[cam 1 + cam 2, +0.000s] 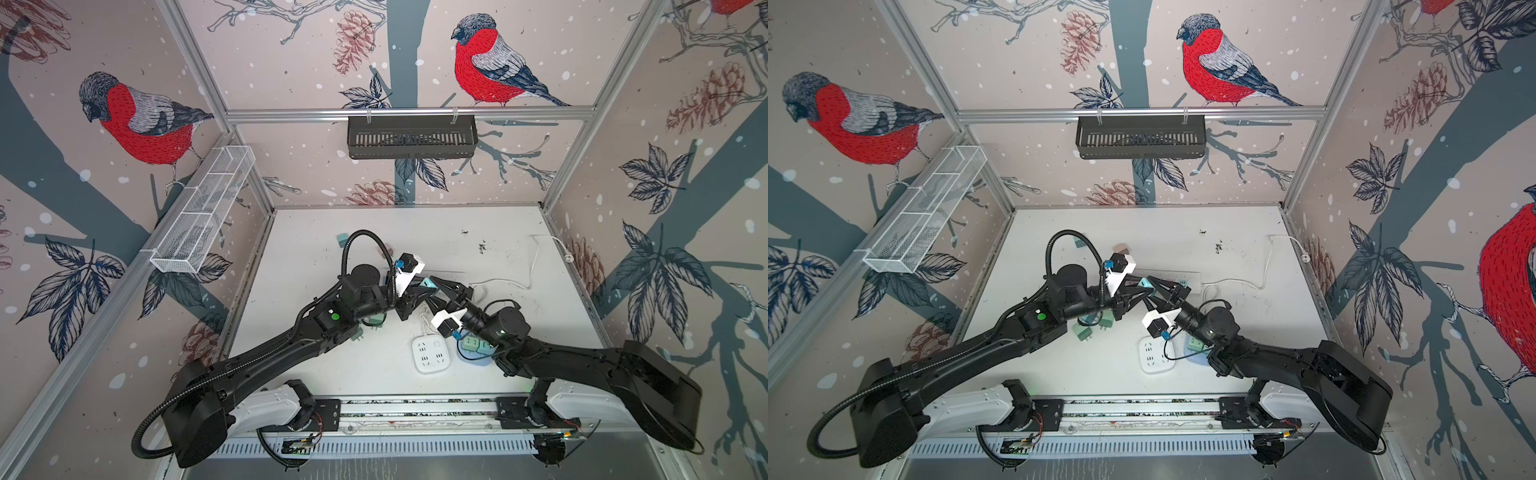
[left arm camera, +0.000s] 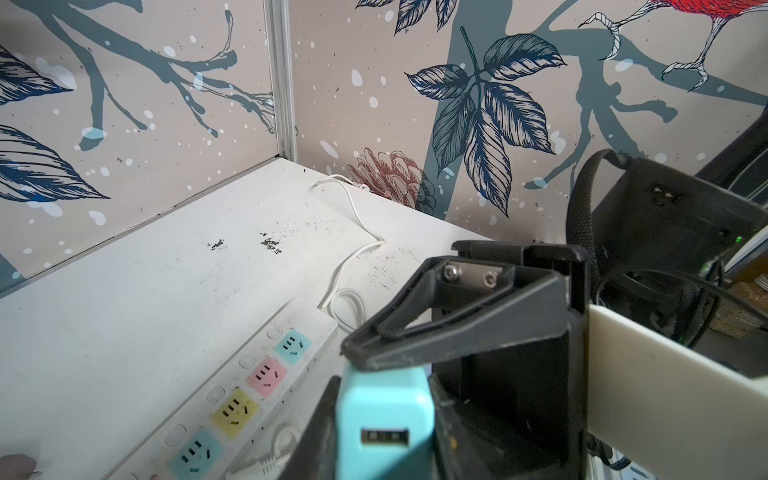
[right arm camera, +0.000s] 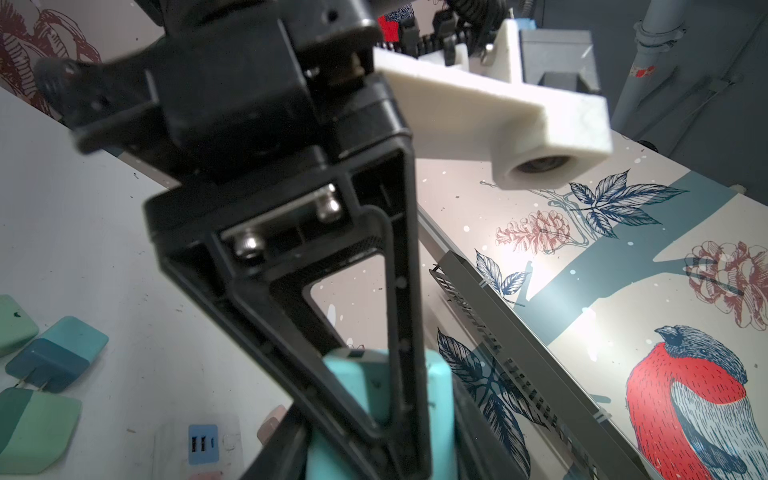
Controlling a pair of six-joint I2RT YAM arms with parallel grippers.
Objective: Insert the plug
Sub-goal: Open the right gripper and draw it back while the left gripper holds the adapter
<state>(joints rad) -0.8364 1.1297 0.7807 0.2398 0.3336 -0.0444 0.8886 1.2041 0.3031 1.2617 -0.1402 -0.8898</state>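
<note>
While hovering over the white power strip (image 2: 249,399), clenching the left fingers (image 2: 316,449) hard on the light-blue USB charger plug (image 2: 382,415), holding it clear of the bench (image 1: 415,232), USB port facing the left wrist camera. Flanking the same plug from the opposite side with the right fingers (image 2: 457,328) — gripping or released, impossible to tell. Lying nearer the arm bases: loose teal and green plugs (image 3: 54,357), a square white socket cube (image 1: 431,353).

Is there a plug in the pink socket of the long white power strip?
No, the pink socket on the long white power strip shows empty slots.
</note>
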